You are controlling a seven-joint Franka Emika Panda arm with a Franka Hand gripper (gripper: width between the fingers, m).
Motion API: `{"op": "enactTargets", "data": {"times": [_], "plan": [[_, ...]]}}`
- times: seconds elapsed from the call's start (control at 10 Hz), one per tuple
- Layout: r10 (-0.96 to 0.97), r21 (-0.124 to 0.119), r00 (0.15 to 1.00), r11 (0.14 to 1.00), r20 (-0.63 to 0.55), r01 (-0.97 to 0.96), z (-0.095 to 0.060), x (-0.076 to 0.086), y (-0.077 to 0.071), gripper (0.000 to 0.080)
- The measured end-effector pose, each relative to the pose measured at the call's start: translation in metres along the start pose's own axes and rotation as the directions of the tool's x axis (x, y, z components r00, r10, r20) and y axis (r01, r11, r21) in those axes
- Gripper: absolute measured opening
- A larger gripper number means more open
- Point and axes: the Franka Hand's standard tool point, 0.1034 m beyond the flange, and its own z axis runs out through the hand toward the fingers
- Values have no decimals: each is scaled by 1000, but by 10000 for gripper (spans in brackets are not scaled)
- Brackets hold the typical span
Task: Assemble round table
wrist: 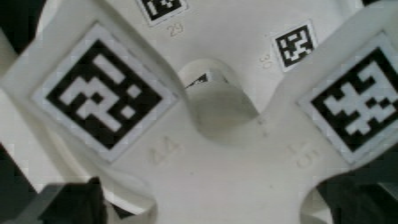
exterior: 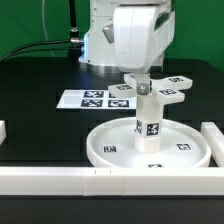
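The large rimmed disc point(exterior: 108, 150) lies flat on the black table. The short cylinder point(exterior: 149, 125) stands upright on its centre. The cross-shaped piece point(exterior: 170, 94) sits level on top of the cylinder. My gripper point(exterior: 141, 80) comes down from above, open at the cross. In the wrist view the cross-shaped piece point(wrist: 125, 90) fills the frame with its tags and a rounded gap between two arms. My open gripper point(wrist: 217, 205) has a white part between dark fingers point(wrist: 71, 198). The cylinder and the disc are partly visible there.
The marker board point(exterior: 92, 98) lies behind the disc toward the exterior view's left. Long white bars border the front point(exterior: 90, 181), the right point(exterior: 214, 140) and the left edge point(exterior: 3, 130). The robot base point(exterior: 100, 40) stands at the back.
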Motion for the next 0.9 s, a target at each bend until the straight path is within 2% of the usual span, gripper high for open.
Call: {"op": "enactTargets", "data": {"times": [0.4, 0.5, 0.6, 0.7, 0.9], "plan": [[6, 0, 1000, 1000, 3, -6, 5, -3, 1, 648], [7, 0, 1000, 1000, 3, -7, 5, -3, 1, 526], [8, 0, 1000, 1000, 4, -8, 5, -3, 1, 526], [8, 1, 1000, 1000, 4, -8, 5, -3, 1, 442], [28, 1, 1000, 1000, 4, -28, 5, -3, 1, 442]]}}
